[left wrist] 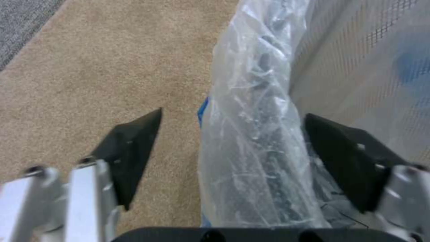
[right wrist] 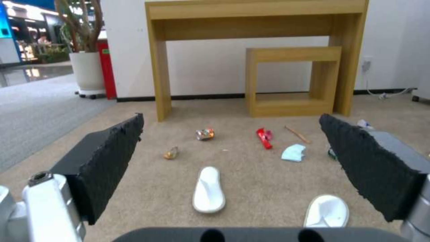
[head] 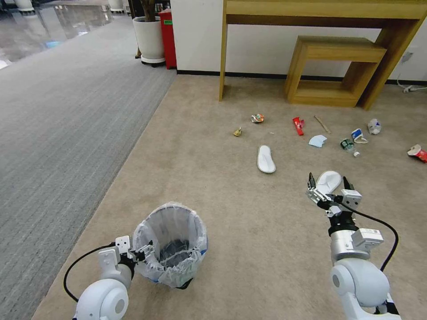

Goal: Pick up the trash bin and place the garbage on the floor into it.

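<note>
Left gripper [left wrist: 233,134] is down at the rim of the small round black trash bin [head: 171,244] with its crinkly translucent bag, fingers spread either side of the rim, one outside, one inside, not pinching yet. The bin stands on the beige short-pile carpet [head: 213,178], near the robot. Right gripper [head: 328,181] hangs wide open and empty above the near white slipper [right wrist: 326,211]. Beyond lie a second white slipper [head: 266,159], crushed can [head: 257,118], red wrapper [head: 298,126], wooden stick [head: 322,124] and blue mask [head: 317,141]. No lettering is legible.
</note>
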Controlling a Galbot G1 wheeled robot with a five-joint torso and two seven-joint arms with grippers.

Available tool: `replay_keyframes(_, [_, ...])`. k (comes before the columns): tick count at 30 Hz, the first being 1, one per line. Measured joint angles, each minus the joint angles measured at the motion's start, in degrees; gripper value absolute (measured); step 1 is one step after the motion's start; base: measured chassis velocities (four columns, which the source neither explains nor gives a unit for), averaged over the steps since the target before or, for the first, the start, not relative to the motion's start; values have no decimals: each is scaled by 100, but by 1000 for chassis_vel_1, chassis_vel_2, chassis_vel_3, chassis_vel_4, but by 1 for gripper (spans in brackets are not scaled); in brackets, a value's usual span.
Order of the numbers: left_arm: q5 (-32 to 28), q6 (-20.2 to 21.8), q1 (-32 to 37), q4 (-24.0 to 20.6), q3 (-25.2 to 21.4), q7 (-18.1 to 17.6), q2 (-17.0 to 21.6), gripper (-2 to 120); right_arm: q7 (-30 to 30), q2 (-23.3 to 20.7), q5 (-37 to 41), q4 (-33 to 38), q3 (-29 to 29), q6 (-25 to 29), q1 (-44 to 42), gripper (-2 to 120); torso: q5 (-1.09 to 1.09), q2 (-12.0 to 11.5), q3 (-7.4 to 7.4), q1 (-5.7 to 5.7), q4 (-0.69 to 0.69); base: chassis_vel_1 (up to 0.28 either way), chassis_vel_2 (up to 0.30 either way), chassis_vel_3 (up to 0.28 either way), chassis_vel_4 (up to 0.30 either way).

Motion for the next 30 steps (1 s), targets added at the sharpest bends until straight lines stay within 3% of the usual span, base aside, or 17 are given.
replay_keyframes(1, [0,0,0,0,0,0,0,80,0,0,0,0,0,0,0,100,0,0,0,0,0,0,0,0,0])
replay_keyframes(4, [-1,8,8,-7,-2,3,8,64,4,-4,3,24,4,-1,0,100,-1,0,0,0,0,0,0,0,0])
replay_keyframes(7, [0,8,9,-7,-2,3,8,58,4,-4,3,29,5,-2,-1,100,-1,0,0,0,0,0,0,0,0])
replay_keyframes(10, [-3,8,9,-6,2,3,9,41,5,0,-1,35,8,-3,-14,100,0,0,0,0,0,0,0,0,0])
replay_keyframes(14, [-6,8,9,-4,5,4,10,33,6,2,-5,38,13,-3,-22,100,0,0,1,0,0,0,0,0,0])
replay_keyframes(20, [-28,8,14,-6,13,22,11,7,7,10,-22,47,22,-3,-28,100,1,0,0,0,0,0,0,0,0])
replay_keyframes(30, [-96,7,-36,59,34,56,3,3,6,20,-59,14,24,-2,-37,100,4,0,-1,0,0,0,0,0,0])
